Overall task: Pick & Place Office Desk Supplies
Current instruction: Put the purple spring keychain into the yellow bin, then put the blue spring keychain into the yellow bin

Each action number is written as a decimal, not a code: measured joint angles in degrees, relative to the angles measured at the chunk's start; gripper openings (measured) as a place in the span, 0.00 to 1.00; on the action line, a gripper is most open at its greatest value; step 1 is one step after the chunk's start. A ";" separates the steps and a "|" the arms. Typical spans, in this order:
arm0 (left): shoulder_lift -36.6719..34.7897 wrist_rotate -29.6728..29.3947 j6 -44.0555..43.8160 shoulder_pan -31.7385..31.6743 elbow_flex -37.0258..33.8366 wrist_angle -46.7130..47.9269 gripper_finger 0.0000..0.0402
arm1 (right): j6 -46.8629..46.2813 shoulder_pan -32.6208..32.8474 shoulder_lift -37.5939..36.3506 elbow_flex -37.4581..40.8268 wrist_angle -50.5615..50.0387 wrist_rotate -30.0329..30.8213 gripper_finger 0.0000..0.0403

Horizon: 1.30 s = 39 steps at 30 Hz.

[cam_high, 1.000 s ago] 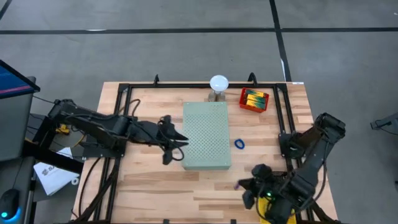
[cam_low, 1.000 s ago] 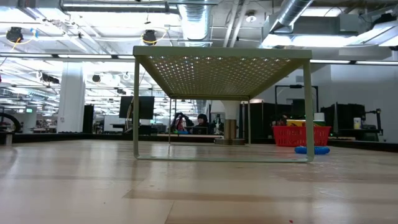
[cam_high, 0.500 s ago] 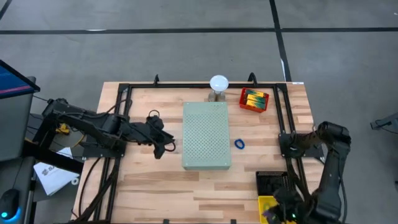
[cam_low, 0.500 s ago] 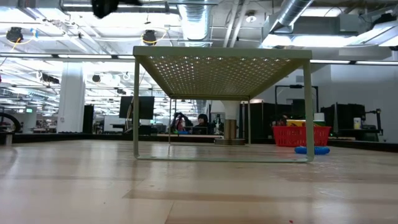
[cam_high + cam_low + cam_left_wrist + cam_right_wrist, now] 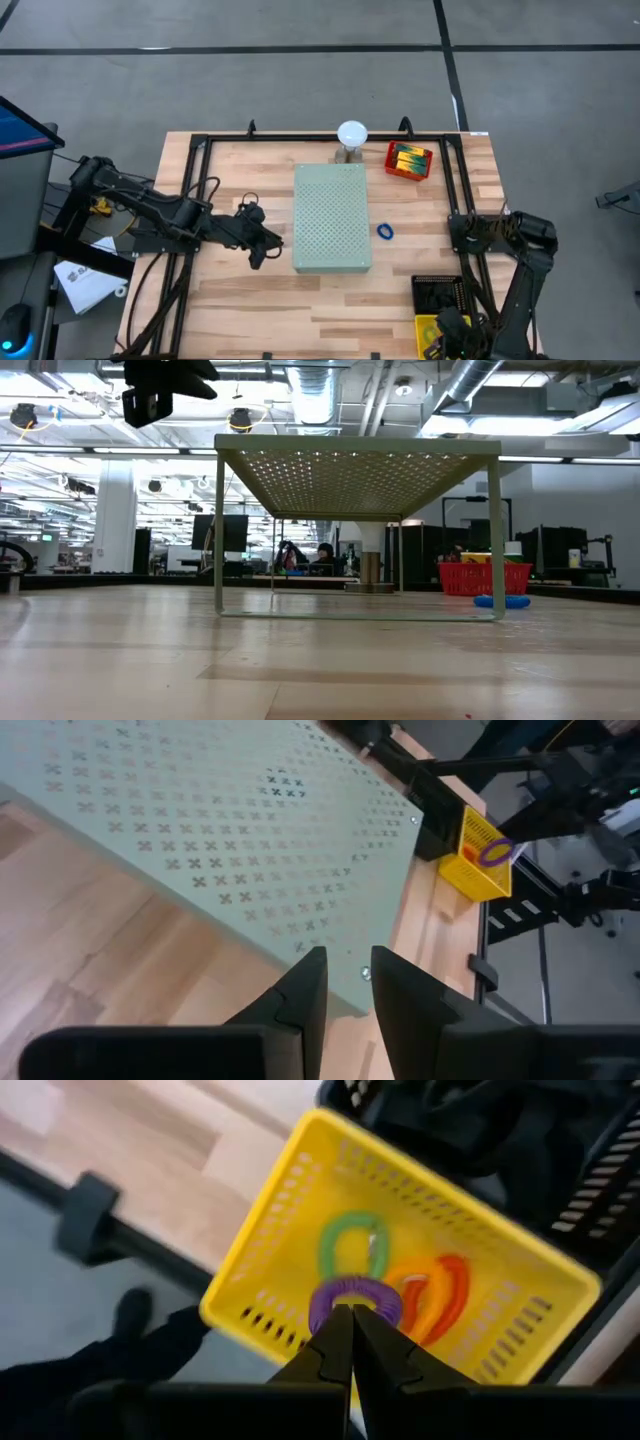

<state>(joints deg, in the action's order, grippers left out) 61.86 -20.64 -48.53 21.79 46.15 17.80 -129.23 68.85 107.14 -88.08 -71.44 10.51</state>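
My right gripper is at the table's near right corner, pointing down over a yellow basket, shut on a purple band loop. A green loop and orange loops lie in that basket. From the left wrist view the purple loop shows at the basket's top. My left gripper hovers left of the pale-green perforated board, open by a narrow gap with nothing in it. A blue loop lies on the table right of the board. My right gripper pinches the purple loop's rim between its two fingertips, coming from above and pointing down. The loop sits over the inside of the yellow basket, above the green and orange loops. Whether it touches them, I cannot tell.
A black basket stands just beyond the yellow one. A red basket with yellow-green boxes and a white dome stand at the far edge. A black frame runs around the table. Bare wood lies near the board's front.
My right gripper has swung from the table in front of the board to the near right corner, tipping to point down, and carried the purple loop over the yellow basket. My left gripper has drawn back from the board's left edge, sunk and rolled.
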 joint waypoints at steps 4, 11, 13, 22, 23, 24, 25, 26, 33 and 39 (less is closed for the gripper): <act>-0.02 -0.02 0.04 0.03 -0.18 -0.28 0.19 | 0.02 -0.08 0.14 0.13 -0.38 -0.12 0.02; -0.02 -0.03 0.16 0.02 -0.18 -0.26 0.19 | 0.48 -0.40 -0.19 0.12 -0.83 -0.14 0.18; -0.02 -0.04 0.22 0.01 -0.18 -0.26 0.19 | 0.56 -0.62 -0.19 0.12 -0.83 -0.14 0.23; -0.02 -0.09 2.25 0.01 -0.18 -0.13 0.19 | 1.44 -7.14 -0.34 -2.19 -8.48 3.08 0.35; -0.02 -0.09 2.72 0.01 -0.18 -0.12 0.19 | 1.53 -8.57 -0.42 -2.46 -9.66 3.72 0.35; -0.02 -0.09 3.08 0.01 -0.18 -0.16 0.19 | 1.65 -10.14 -0.53 -2.75 -10.71 4.38 0.35; -0.02 -0.11 3.15 0.01 -0.18 -0.19 0.19 | 1.76 -11.63 -0.74 -2.79 -11.66 4.98 0.35; -0.02 -0.11 3.17 0.01 -0.18 -0.23 0.19 | 1.97 -13.24 -1.03 -2.77 -12.92 5.82 0.35; -0.02 -0.11 2.26 0.01 -0.16 -0.28 0.19 | 2.34 -22.80 -7.96 -0.78 -18.18 15.30 0.35; -0.02 -0.14 1.97 0.01 -0.14 -1.40 0.19 | 3.06 -29.11 -20.40 10.75 -15.93 16.99 0.35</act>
<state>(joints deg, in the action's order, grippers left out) 61.84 -20.78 -46.57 21.80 46.02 16.40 -126.17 39.74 86.74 -77.32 -87.37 27.51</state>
